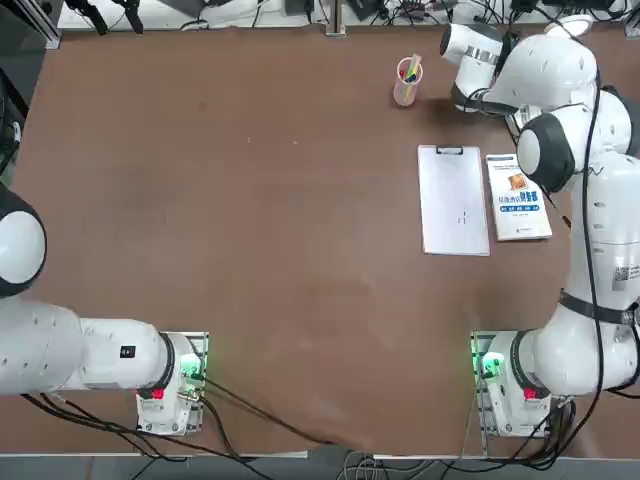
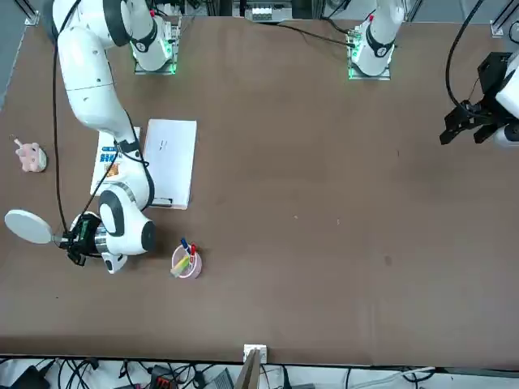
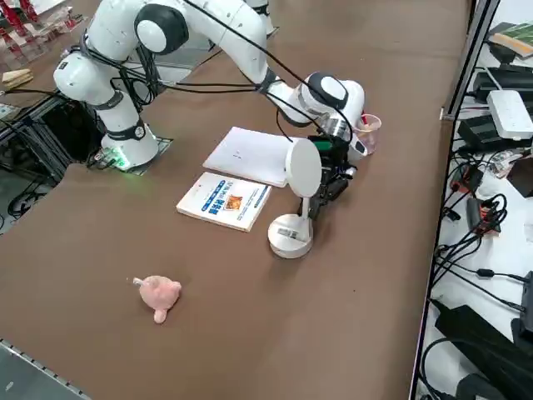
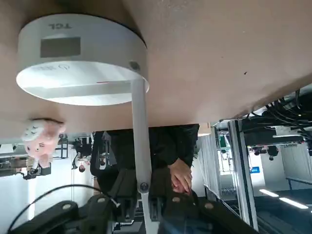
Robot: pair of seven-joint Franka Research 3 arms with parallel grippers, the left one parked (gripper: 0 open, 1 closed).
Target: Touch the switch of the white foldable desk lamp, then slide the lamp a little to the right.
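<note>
Two fingers of the right gripper [image 4: 144,207] are clamped on the thin arm of the white lamp [image 3: 296,200], seemingly just under its head. The lamp stands on the table [image 3: 358,292] beside a book [image 3: 223,201], near a pink toy [image 3: 157,295].

And here's the right arm [image 3: 166,33]: glossy white rounded shells, fat ball-like joints with dark grey round caps, black seams between the segments. Black cables loop along its outside, tied in near the wrist. Its base [image 1: 510,385] is bolted on a metal plate, glowing green with a small red patch, wires bunching out behind. Out at the end, the right gripper [image 3: 331,171] is all black, boxy, with small screws showing on the jaws' mounts.
</note>
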